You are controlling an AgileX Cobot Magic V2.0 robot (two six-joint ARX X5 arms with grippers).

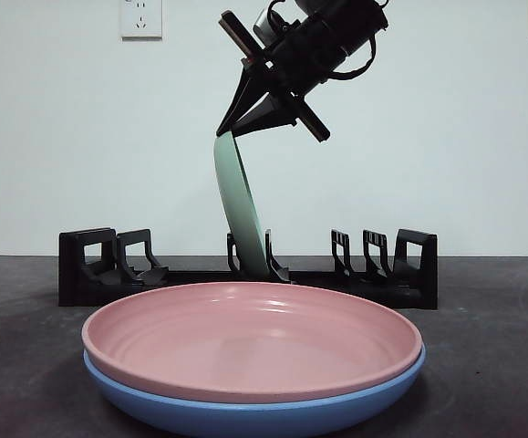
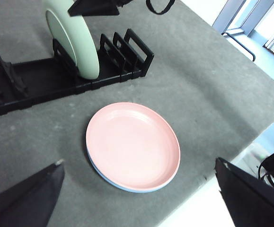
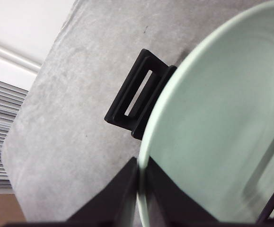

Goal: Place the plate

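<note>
A pale green plate [image 1: 241, 210] [image 2: 77, 42] [image 3: 212, 132] stands on edge, leaning a little, with its lower rim in a middle slot of the black dish rack [image 1: 90, 274] [image 2: 32, 85] [image 3: 132, 104]. My right gripper [image 1: 232, 134] [image 2: 94, 7] [image 3: 141, 184] comes down from above and is shut on the plate's top rim, one jaw on each face. My left gripper [image 2: 139, 162] hangs open over the near table, holding nothing.
A pink plate [image 1: 254, 338] [image 2: 132, 144] lies flat on a blue plate [image 1: 245, 415] [image 2: 122, 187] on the grey table in front of the rack. Other rack slots stand on both sides of the green plate. The table edge [image 2: 231, 142] runs close by.
</note>
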